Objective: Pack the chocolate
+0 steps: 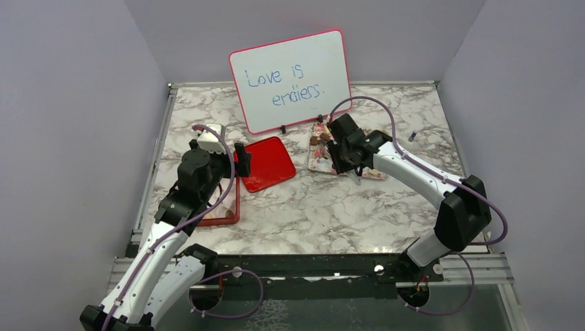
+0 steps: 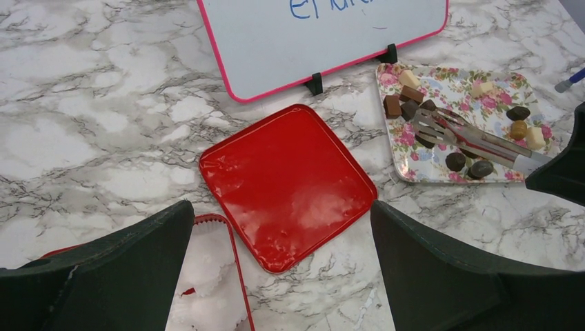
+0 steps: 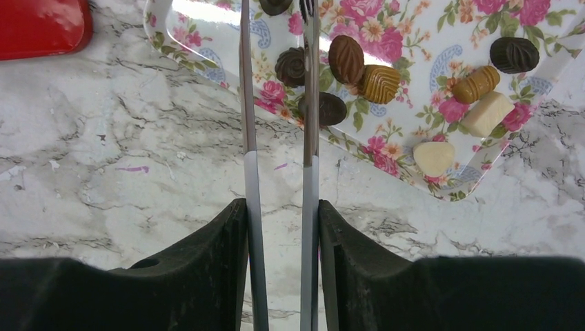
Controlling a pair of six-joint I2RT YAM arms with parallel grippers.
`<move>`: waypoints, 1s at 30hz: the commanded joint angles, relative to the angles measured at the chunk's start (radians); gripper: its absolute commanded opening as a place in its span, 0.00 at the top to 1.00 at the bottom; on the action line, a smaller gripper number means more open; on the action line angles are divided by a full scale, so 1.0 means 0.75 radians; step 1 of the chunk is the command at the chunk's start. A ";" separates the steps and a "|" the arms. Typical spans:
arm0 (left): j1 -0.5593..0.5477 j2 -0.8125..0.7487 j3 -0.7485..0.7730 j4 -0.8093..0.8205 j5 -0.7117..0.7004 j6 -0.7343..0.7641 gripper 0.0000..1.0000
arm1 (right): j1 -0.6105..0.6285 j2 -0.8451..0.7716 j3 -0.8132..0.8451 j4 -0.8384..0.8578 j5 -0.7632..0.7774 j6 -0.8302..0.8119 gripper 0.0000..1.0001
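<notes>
The chocolate, several dark, brown and cream pieces, lies on the flower-patterned tray; it also shows in the left wrist view and the top view. My right gripper holds metal tongs, whose two arms reach over the tray among the pieces; the tips run out of the right wrist view. In the left wrist view the tongs lie across the tray. My left gripper is open and empty, above the red box lined with white paper cups.
A glossy red lid lies flat between box and tray. A pink-framed whiteboard stands at the back. A blue pen lies at the right. Grey walls enclose the marble table.
</notes>
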 commanded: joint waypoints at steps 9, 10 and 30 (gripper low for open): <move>-0.005 -0.043 -0.023 0.019 0.001 0.023 0.01 | -0.005 0.014 0.062 -0.054 0.021 -0.053 0.57; -0.005 -0.044 -0.022 0.017 0.001 0.023 0.01 | -0.004 0.011 0.062 -0.057 0.027 -0.057 0.58; -0.005 -0.045 -0.020 0.017 -0.003 0.016 0.01 | 0.070 0.094 0.128 -0.168 0.192 -0.042 0.59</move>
